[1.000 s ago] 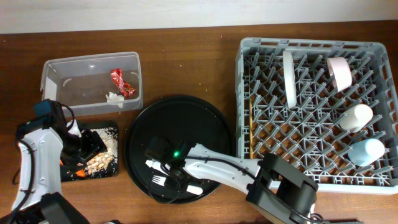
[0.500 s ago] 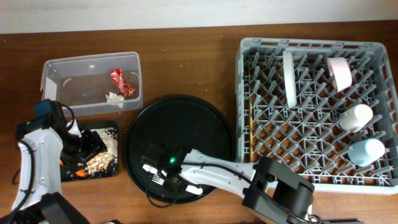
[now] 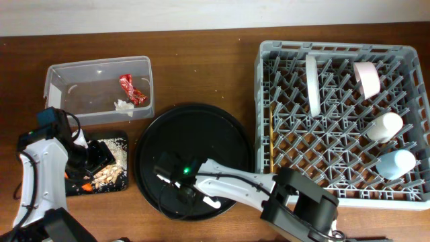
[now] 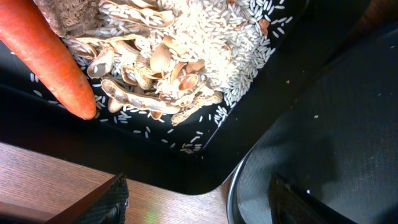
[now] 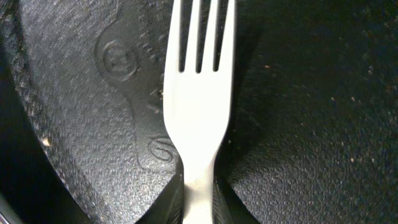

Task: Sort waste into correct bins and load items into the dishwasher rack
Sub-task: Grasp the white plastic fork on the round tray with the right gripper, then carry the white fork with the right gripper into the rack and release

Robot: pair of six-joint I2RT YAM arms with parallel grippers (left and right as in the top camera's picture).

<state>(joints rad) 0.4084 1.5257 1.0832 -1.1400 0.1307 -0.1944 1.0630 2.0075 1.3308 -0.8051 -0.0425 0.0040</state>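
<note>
- Overhead view shows the right hand (image 3: 179, 184) low on the round black tray (image 3: 201, 124), now covering the tine end of the white fork (image 3: 210, 201). A second ago the tines lay in the open beside it; now only the handle end shows.
- From the right wrist view, the fork (image 5: 198, 112) lies flat on the tray with its tines pointing away. Its handle runs down between the fingers (image 5: 163, 208).
- These fingers stand close on both sides of the handle, but I cannot tell if they already press it.
- To my judgement, the hand is now lined up on the fork. What is left is a firm clench and a lift, then the carry to the dishwasher rack (image 3: 263, 121), right beside the tray on the right.
- The thin, flat handle may slip.
- The left hand (image 4: 199, 200) is released and has nothing between its fingers. It has not moved, hovering over the shallow black tray (image 4: 56, 146) with the orange carrot (image 4: 50, 62) and beige food crumbs (image 4: 155, 68).
- The clear tub (image 3: 67, 70) holds the red wrapper (image 3: 132, 88).
</note>
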